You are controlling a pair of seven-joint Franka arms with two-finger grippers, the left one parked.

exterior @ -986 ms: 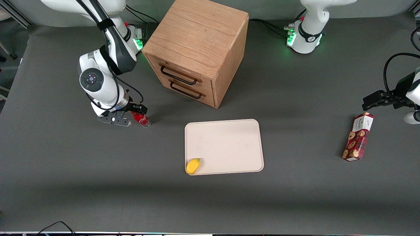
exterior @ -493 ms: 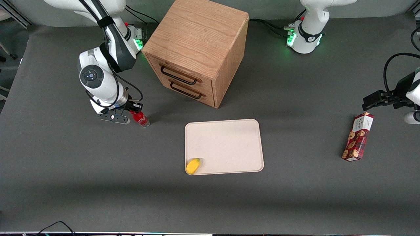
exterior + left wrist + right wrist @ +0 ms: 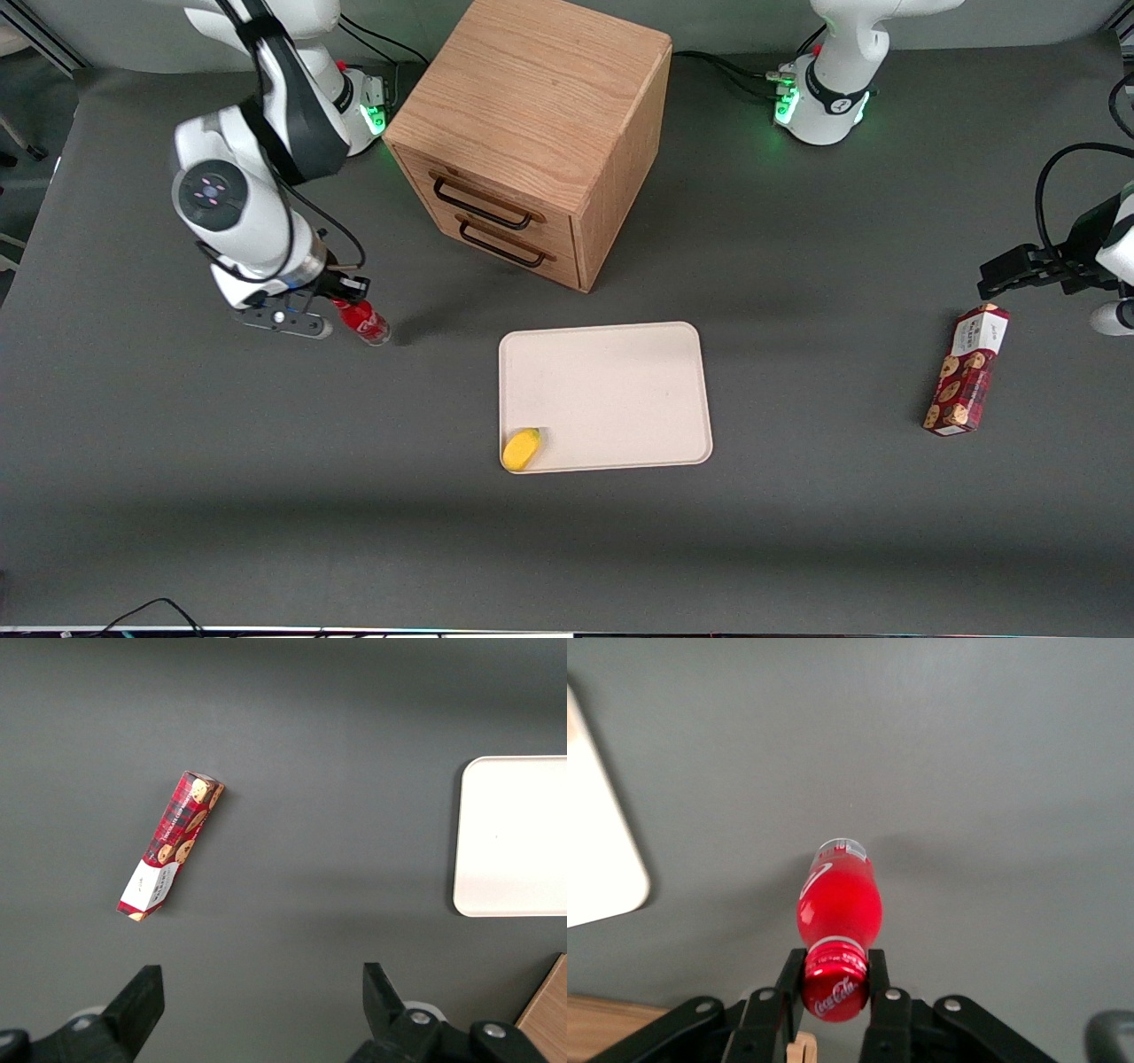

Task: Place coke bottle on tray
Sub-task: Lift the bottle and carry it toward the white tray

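My gripper is shut on the red cap of the coke bottle, a tiny red bottle with a clear base. In the right wrist view the two black fingers clamp the cap of the coke bottle, which hangs above the grey table with its shadow below it. The bottle is held above the table toward the working arm's end. The pale beige tray lies flat near the table's middle, apart from the bottle; its rounded corner shows in the right wrist view.
A yellow fruit-shaped piece lies on the tray's corner nearest the front camera. A wooden drawer cabinet stands farther from the camera than the tray. A red cookie box lies toward the parked arm's end.
My gripper has risen with the coke bottle in it, lifting it off the table, and drifted a little toward the working arm's end. The tray has not moved.
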